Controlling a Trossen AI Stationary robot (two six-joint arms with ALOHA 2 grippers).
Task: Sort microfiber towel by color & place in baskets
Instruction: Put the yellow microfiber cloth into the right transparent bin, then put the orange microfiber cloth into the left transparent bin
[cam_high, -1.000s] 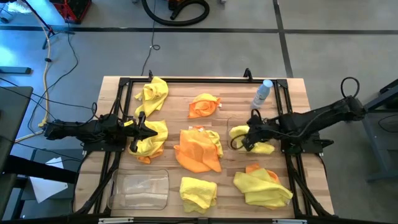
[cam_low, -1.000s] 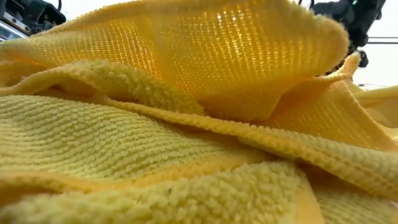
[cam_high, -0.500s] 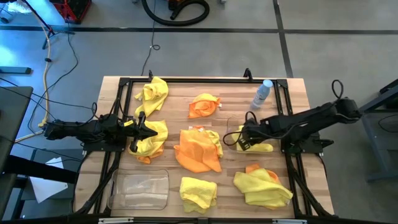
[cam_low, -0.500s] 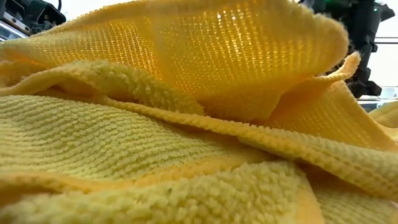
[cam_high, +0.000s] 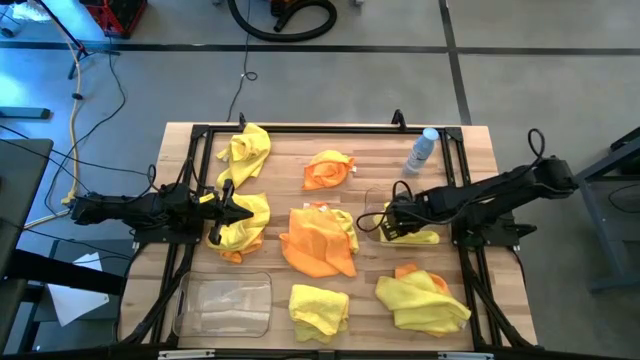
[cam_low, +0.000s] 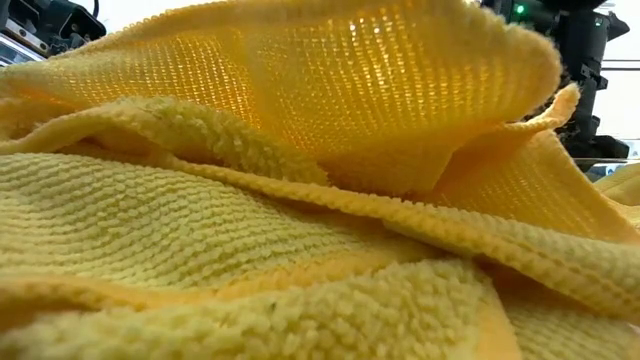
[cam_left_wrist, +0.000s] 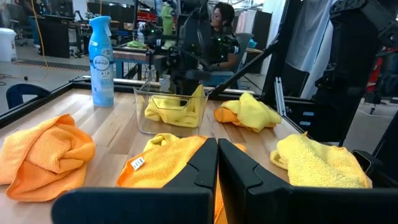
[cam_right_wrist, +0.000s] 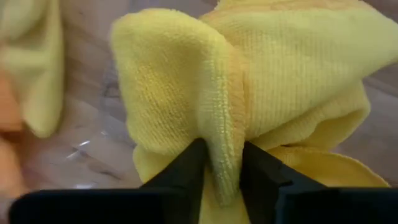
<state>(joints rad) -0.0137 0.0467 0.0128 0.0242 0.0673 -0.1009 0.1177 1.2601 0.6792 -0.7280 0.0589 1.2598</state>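
A clear basket (cam_high: 372, 203) stands right of the table's middle, and in it lies a yellow towel (cam_high: 418, 235). My right gripper (cam_high: 390, 226) points steeply down into this basket and is opening to release the towel (cam_right_wrist: 280, 81). A second clear basket (cam_high: 222, 305) stands at the near left. My left gripper (cam_high: 248, 212) waits at the left, level and shut (cam_left_wrist: 217, 163), above another yellow towel (cam_high: 238, 230). More yellow and orange towels lie loose on the table. My right gripper is releasing a raised fold of the yellow towel (cam_right_wrist: 225, 155) between its two fingers (cam_right_wrist: 186, 171). The fingers come from above, pointing steeply down. The rest of the towel bunches below the fingers inside the basket.
A bottle with a blue cap (cam_high: 422, 150) stands behind the right basket. Orange towels lie at the far middle (cam_high: 328, 170) and the centre (cam_high: 318, 240). Yellow ones lie at the far left (cam_high: 245, 150), near middle (cam_high: 318, 308) and near right (cam_high: 420, 300). A yellow towel (cam_low: 300, 200) fills the low view.
My right gripper has gone down into the right basket and a little toward the table's left, rolling its wrist, with the yellow towel still in its fingers. The towel has sunk with it into the basket.
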